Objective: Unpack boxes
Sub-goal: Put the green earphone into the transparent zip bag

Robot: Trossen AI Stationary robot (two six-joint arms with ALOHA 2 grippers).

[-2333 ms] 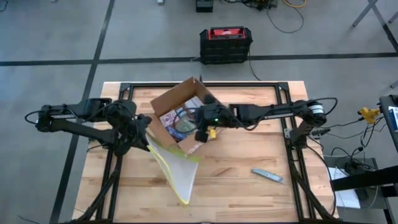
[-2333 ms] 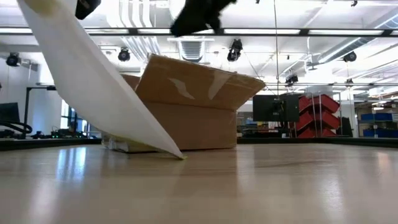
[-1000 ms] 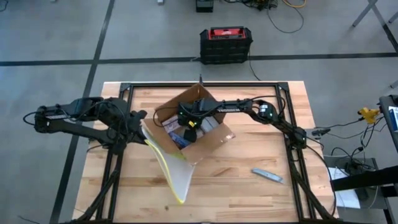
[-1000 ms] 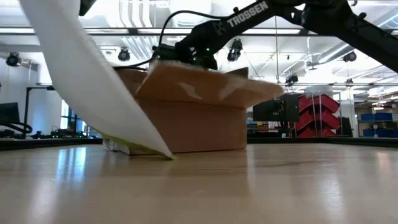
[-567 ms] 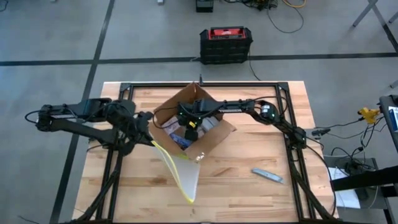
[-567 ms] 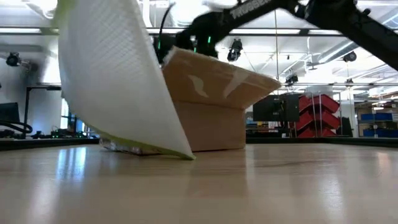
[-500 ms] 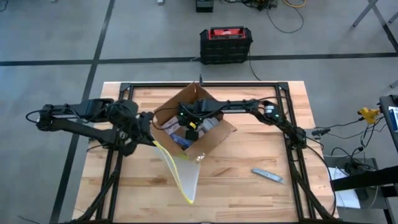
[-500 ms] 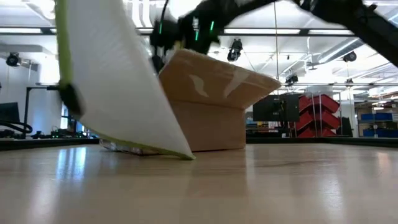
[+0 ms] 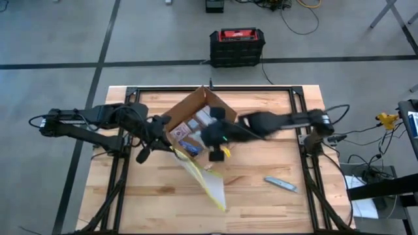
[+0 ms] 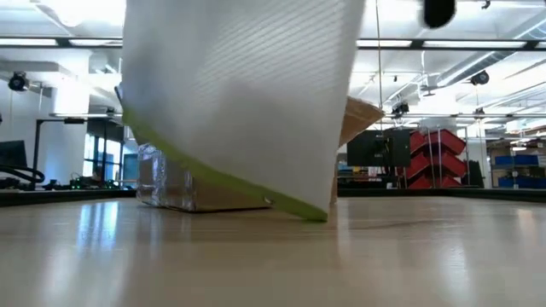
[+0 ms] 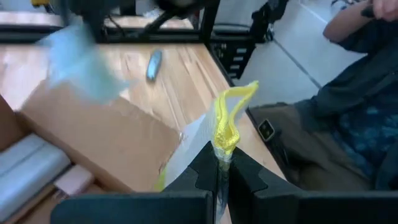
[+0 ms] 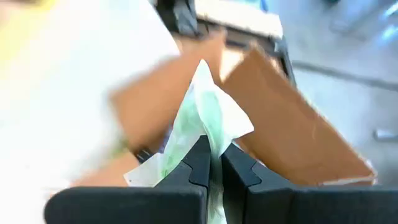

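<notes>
Since half a second ago the right gripper (image 9: 217, 154) has been drawn out of the carton (image 9: 196, 125) toward the near side of the surface (image 9: 261, 196), and the clear pouch (image 9: 204, 179) has been swung so that it now trails toward the surface's front middle. In the low view the pouch (image 10: 239, 102) now fills the left-centre part of the frame, with its yellow-green edge (image 10: 230, 183) low near the wood and the carton (image 10: 363, 119) largely hidden behind it.

The right gripper (image 12: 212, 163) is seen with its fingers pressed together on a crumpled, pale green-white piece of plastic wrap (image 12: 202, 118), held just off the carton's open near side. The left gripper (image 9: 147, 151) is placed at the carton's left; its fingers (image 11: 205, 167) are clamped on the pouch's bunched yellow-green edge (image 11: 227, 121).

The carton is set on the middle of the surface, turned at an angle, with flaps open and packets visible inside. A small grey tool (image 9: 281, 185) lies well apart on the right. A black-and-red case (image 9: 236, 46) stands on the floor beyond. A seated person (image 11: 348, 106) is visible in the left wrist view.
</notes>
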